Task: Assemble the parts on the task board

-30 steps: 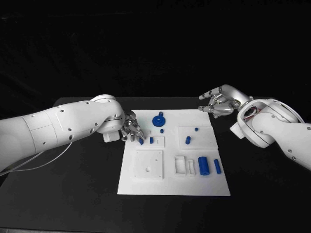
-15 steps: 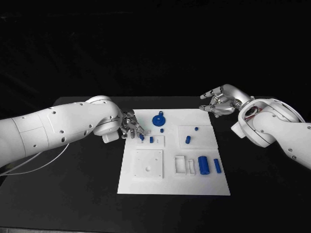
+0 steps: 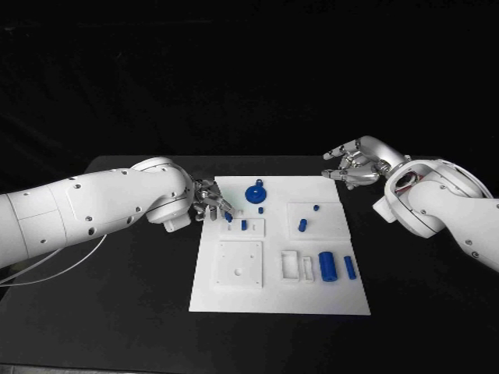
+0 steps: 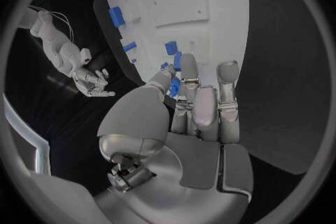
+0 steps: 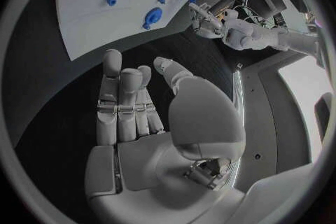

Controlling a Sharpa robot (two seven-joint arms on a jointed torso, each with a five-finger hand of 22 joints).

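Note:
The white task board [image 3: 281, 292] lies in the middle of the black table. My left hand [image 3: 211, 206] hovers over the board's left edge and pinches a small blue part [image 3: 227, 217] between thumb and fingers; the left wrist view shows that part [image 4: 173, 87] at the fingertips. My right hand [image 3: 354, 165] hangs past the board's far right corner, fingers loosely apart and holding nothing, as the right wrist view [image 5: 136, 106] confirms. On the board sit a round blue knob [image 3: 255, 192], a short peg [image 3: 243, 224], two small pieces [image 3: 302, 225] and two blue cylinders [image 3: 327, 265].
A square white plate [image 3: 238, 263] with holes is fixed on the board's near half, and a slotted white block on its left side, just beyond the plate. Black table [image 3: 115, 312] surrounds the board on all sides.
My left hand has drawn the small blue part slightly toward the board's far side, and its arm has swung inward. The right hand has stayed put.

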